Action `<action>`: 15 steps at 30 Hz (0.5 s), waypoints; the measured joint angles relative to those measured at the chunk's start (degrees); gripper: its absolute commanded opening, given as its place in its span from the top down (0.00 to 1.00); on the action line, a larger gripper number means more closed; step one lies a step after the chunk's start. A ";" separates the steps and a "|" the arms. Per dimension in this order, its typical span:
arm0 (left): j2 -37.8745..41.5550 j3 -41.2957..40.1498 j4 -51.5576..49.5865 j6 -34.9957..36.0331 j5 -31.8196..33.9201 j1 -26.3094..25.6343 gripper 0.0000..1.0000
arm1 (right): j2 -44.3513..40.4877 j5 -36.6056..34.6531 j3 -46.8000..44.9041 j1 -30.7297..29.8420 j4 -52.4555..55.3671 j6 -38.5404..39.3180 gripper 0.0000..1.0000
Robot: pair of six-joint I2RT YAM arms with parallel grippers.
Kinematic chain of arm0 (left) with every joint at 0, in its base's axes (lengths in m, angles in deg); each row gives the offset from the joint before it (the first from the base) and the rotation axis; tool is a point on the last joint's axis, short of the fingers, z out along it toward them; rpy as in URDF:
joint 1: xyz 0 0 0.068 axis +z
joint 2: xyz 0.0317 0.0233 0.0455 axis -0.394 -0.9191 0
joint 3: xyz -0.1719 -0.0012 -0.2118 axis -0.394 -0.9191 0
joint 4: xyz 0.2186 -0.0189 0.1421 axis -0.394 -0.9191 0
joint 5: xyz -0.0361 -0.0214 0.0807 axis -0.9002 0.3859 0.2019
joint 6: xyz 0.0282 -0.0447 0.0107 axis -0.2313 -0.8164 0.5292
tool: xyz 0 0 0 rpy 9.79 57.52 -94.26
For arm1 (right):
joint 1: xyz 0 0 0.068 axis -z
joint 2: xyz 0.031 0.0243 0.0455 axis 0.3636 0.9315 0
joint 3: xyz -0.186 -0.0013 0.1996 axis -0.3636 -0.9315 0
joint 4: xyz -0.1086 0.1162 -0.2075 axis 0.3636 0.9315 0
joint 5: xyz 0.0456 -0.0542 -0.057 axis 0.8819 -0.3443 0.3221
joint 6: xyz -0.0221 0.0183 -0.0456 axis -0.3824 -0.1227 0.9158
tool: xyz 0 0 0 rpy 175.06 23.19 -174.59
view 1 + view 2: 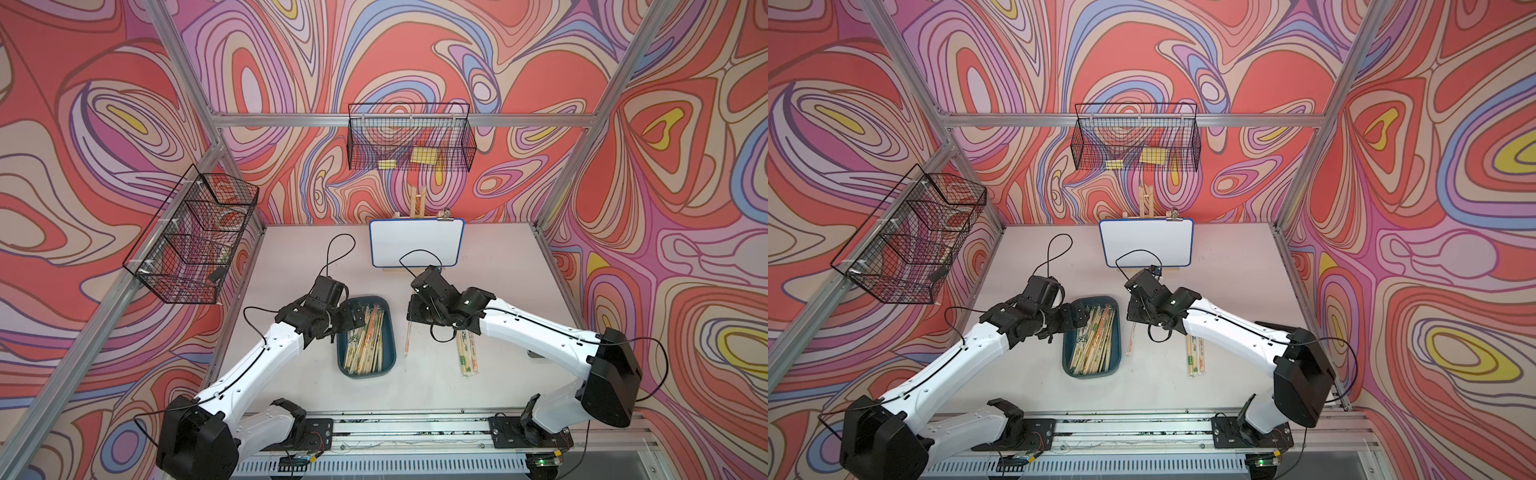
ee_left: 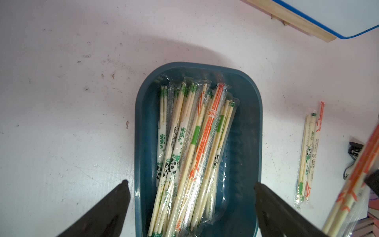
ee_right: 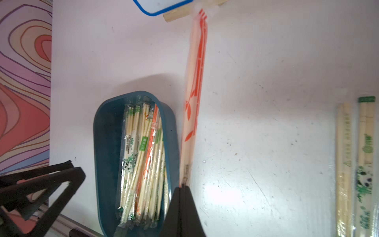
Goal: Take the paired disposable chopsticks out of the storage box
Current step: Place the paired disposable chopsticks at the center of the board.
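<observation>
Right gripper (image 3: 184, 185) clamps chopsticks (image 3: 194, 82) beside box (image 3: 96, 131).

Green brand characters 筷筷乐 with ® mark on sleeves of paired disposable chopsticks (image 2: 164, 141) in storage box (image 2: 246, 127), panda logo (image 2: 173, 165) beneath, other small print illegible.

One storage box (image 1: 365, 371); two baskets (image 1: 409, 137) (image 1: 178, 249)
</observation>
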 measured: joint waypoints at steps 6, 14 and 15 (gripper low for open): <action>-0.52 0.15 -0.02 0.02 0.02 -0.04 0.00 | -1.84 -0.48 -4.52 1.86 4.24 3.54 1.00; -0.72 0.96 -0.09 0.02 0.04 -0.07 0.00 | -1.64 -0.81 -7.15 4.83 8.83 9.55 1.00; -0.72 1.16 -0.09 0.02 0.04 -0.07 0.00 | -1.44 -0.83 -7.21 5.18 9.33 10.43 1.00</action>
